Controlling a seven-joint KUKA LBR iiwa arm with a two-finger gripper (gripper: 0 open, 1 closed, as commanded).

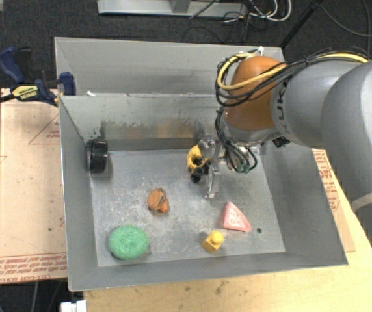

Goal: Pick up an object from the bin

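- Camera view: gripper point(209, 188) is down low in the bin point(134, 174), mid-floor towards the back wall. Cannot tell whether it is spread or pressed together.
- Yellow-and-black toy point(197, 161) lies just beside it on the left, not seen gripped.
- Pink wedge point(236, 218), orange lump point(158, 201), green pad point(129, 242) lie apart on the floor.
- Step: probably the grasp stage, with nothing lifted yet.
- Next move: likely centre on the toy, pinch it, lift straight up.

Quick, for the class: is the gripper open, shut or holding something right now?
Gripper: cannot be told; it is down beside the small yellow-and-black toy near the middle of the bin.
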